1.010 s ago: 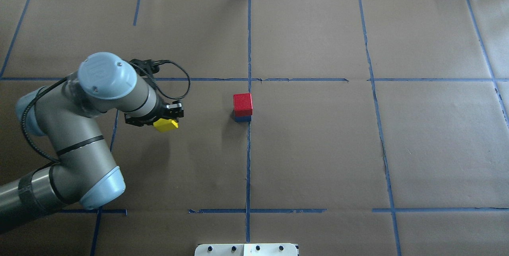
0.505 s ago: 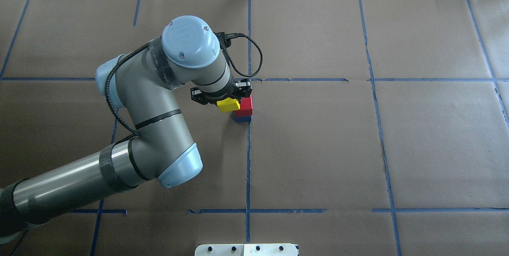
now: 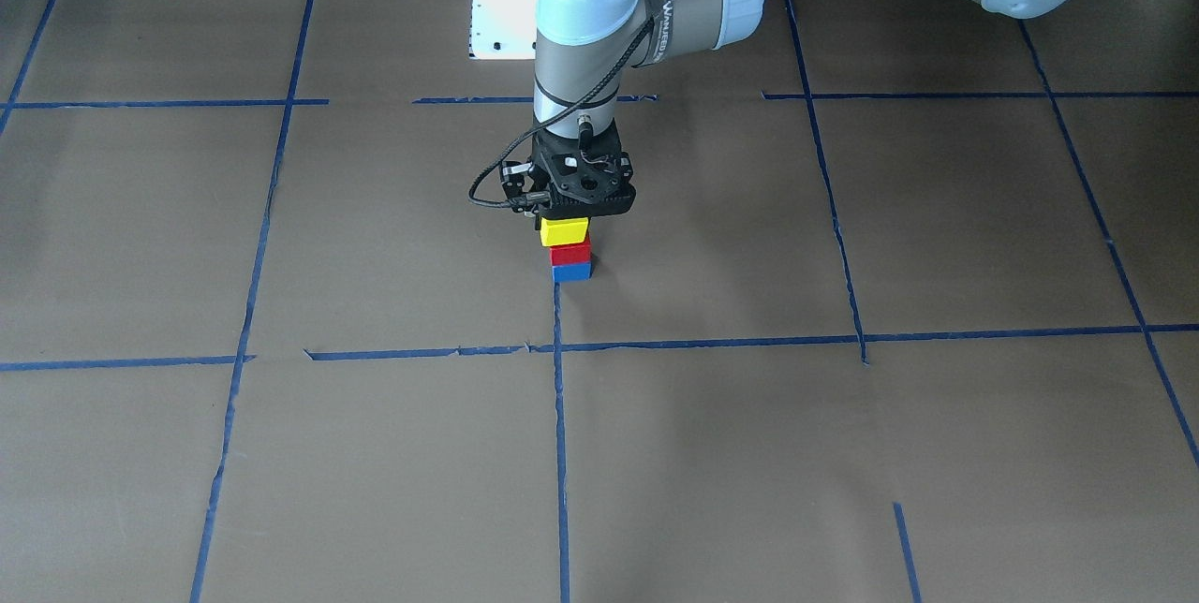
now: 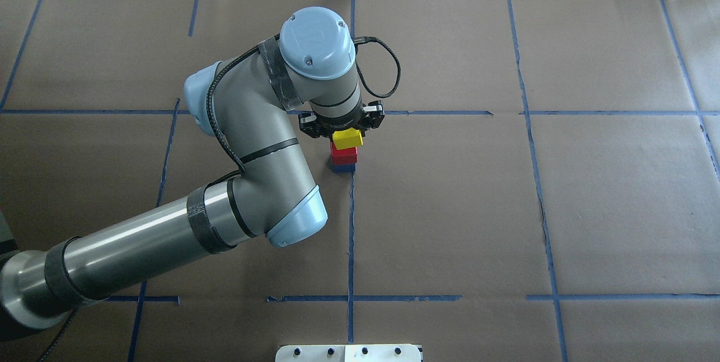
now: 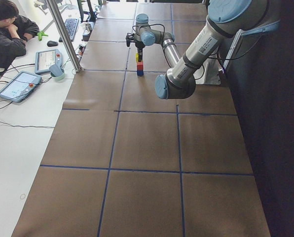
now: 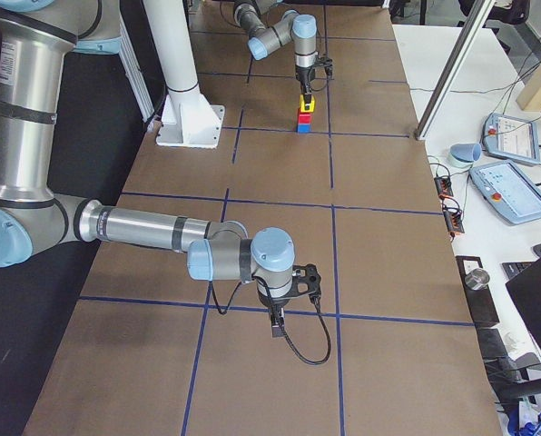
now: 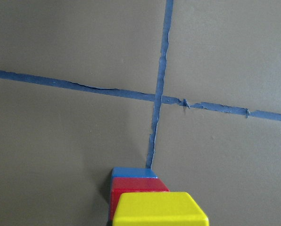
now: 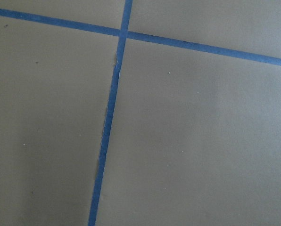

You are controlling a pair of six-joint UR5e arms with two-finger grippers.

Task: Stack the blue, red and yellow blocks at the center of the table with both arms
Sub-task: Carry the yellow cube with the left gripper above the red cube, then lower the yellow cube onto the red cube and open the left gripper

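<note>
— Seen at the left gripper (image 3: 566, 221)?
— Closed on the yellow block (image 3: 565, 231), straight over the red block (image 3: 570, 254) and blue block (image 3: 571, 272), stacked beside the tape cross at the centre of the table (image 3: 749, 453). Touching red or just above: cannot tell.
— And at the right gripper (image 6: 276, 330)?
— Held up over the table, well apart from the stack. Cannot tell how far open.

Yellow block (image 3: 565, 230), red block (image 3: 569, 254), blue block (image 3: 571, 272); brown table (image 3: 843, 453) with blue tape (image 3: 558, 416).
</note>
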